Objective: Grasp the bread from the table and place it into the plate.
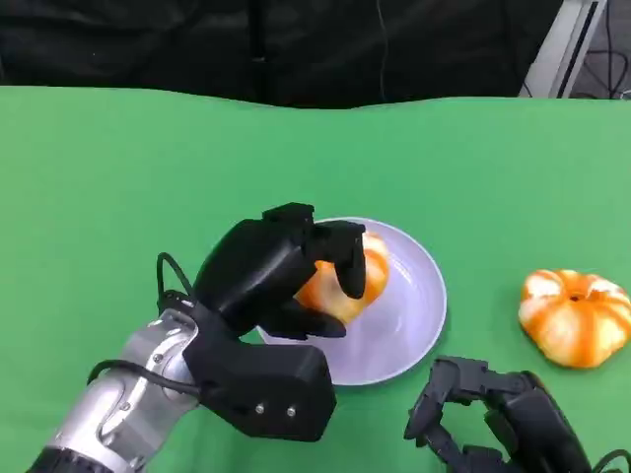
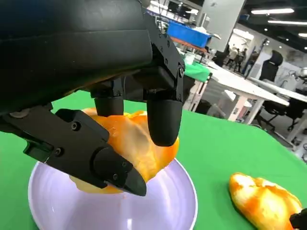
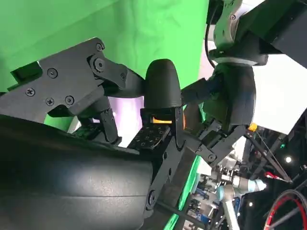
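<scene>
My left hand [image 1: 276, 271] grips an orange-and-white bread [image 1: 373, 264] and holds it over the left part of the lilac plate [image 1: 424, 296]. In the left wrist view the fingers [image 2: 163, 120] and thumb wrap the bread [image 2: 136, 143], which sits low above or on the plate [image 2: 163, 206]; I cannot tell if it touches. A second bread of the same kind [image 1: 577, 317] lies on the green table right of the plate, and the left wrist view has it too [image 2: 264, 199]. My right hand [image 1: 493, 419] hovers above the table at the front right, holding nothing, fingers bent and apart [image 3: 160, 88].
The green table [image 1: 118, 177] stretches wide to the left and behind the plate, ending at a dark backdrop. The second bread lies close to my right hand, just behind and to its right.
</scene>
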{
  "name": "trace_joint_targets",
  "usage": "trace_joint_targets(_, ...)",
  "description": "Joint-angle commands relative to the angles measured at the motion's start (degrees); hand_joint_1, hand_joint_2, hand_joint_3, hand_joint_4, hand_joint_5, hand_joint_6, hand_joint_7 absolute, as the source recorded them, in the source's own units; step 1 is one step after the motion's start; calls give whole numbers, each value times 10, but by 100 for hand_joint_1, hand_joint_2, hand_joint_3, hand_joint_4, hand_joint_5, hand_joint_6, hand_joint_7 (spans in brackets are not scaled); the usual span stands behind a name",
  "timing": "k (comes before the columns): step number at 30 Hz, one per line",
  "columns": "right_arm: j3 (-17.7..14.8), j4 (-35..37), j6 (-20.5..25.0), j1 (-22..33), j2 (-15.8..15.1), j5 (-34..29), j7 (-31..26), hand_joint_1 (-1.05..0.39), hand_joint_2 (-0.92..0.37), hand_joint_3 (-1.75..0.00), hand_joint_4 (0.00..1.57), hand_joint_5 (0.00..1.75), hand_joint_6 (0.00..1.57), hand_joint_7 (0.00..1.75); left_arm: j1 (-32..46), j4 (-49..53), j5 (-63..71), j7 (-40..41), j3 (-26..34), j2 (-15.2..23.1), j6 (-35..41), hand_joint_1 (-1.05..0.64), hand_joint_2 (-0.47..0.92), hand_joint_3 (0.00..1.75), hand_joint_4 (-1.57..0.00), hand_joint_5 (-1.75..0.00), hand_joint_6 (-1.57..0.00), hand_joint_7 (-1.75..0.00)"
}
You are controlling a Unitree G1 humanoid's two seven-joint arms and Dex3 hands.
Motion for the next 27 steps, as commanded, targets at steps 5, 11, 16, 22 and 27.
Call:
trace_joint_targets(5, -2, 1, -3, 5, -3, -3, -6, -25, -63, -88, 79, 155, 78, 131, -11, 15, -12, -12, -4, -3, -3, -10, 79, 1, -53, -175, -58, -151)
trace_joint_targets(11, -2, -10, 5, 9, -4, -12, -12, -23, -64, -88, 80, 155, 78, 131, -12, 20, -6, -17, -8, -4, 1, -8, 79, 0, -52, -175, -58, -149)
trace_joint_targets(16, -1, -9, 6, 8, -4, -9, -11, -23, -64, -88, 80, 155, 78, 131, -17, 28, -7, -19, -10, -6, 2, -8, 79, 0, -52, -173, -60, -145)
trace_joint_targets(22, -1, -5, 4, 6, -3, -9, -11, -24, -63, -89, 80, 155, 79, 130, -26, 27, -24, -55, -7, -3, 14, -17, 82, 0, -64, -110, -80, -69)
trace_joint_targets(27, -1, -5, 2, 6, -5, -8, -10, -24, -64, -88, 80, 154, 79, 130, -33, 32, -40, -77, -4, -3, 17, -35, 88, 1, -84, -17, -82, -2)
